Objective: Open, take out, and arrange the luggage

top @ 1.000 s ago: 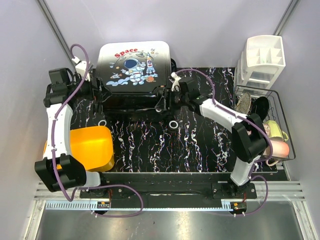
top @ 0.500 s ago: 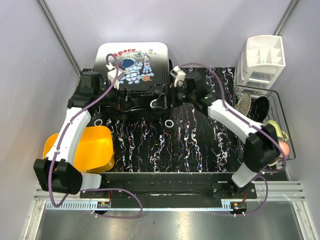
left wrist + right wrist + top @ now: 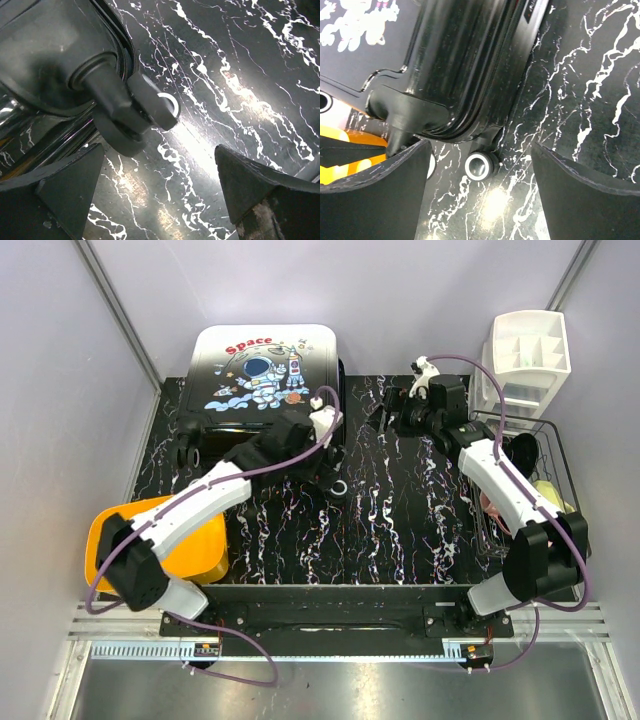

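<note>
Black hard-shell wheeled suitcase (image 3: 262,390), white front panel with cartoon astronaut and red "Space", lies flat and panel-up at upper centre-left of the top view. It rests on the black white-veined marble-pattern table mat (image 3: 400,530). Shell halves sit together, and the zipper seam along the side looks shut in the right wrist view.

Left arm runs diagonally from lower left to the suitcase's near right corner. Left gripper (image 3: 330,468) is at that corner, just beside a small black caster wheel with a pale ring (image 3: 342,486). In the left wrist view the left fingers (image 3: 70,185) show in the bottom corners, spread wide apart, with nothing between them. The wheel on its stem fills the upper left-centre of that view; whether a finger touches it can't be told.

Right arm comes up along the right side of the top view. Right gripper (image 3: 385,420) hangs over the mat in the upper centre-right, to the right of the suitcase and apart from it. In the right wrist view the right fingers (image 3: 375,200) sit bottom left and bottom right, jaws wide apart and empty. The suitcase side and a wheel show beyond the gap.

Yellow-orange plastic bin (image 3: 195,540) sits at lower left, partly under the left arm. White compartmented organizer (image 3: 525,355) stands at upper right. Black wire rack (image 3: 558,455) at the right edge holds cups and other bits, too small to sort.
</note>
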